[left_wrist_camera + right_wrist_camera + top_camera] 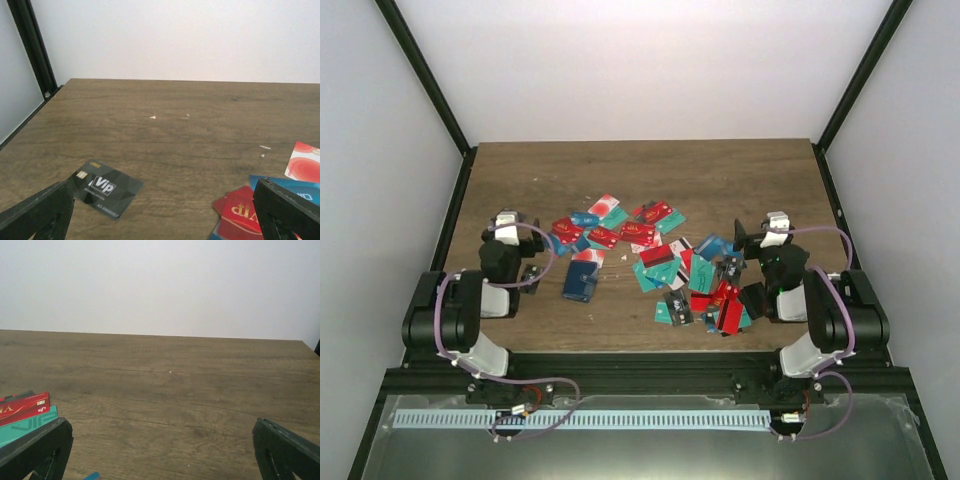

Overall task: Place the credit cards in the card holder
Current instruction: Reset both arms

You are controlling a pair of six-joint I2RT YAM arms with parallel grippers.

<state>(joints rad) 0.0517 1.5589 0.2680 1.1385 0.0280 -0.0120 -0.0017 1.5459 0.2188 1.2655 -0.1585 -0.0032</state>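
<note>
Several credit cards (660, 255) in red, teal, blue and white lie scattered across the middle of the table. The dark navy card holder (580, 281) lies flat at the pile's near left edge. My left gripper (510, 220) stands open to the left of the pile with nothing between its fingers (40, 210). In the left wrist view a black VIP card (105, 189) lies by the left finger and red cards (239, 210) by the right one. My right gripper (772, 224) is open at the pile's right edge over bare wood, with a red card (25, 408) and a teal card (25, 427) beside its left finger.
The wooden table (640, 175) has black frame posts (425, 75) at its corners and white walls around it. A white-and-red card (305, 162) and a blue card (295, 186) lie to the right of my left gripper.
</note>
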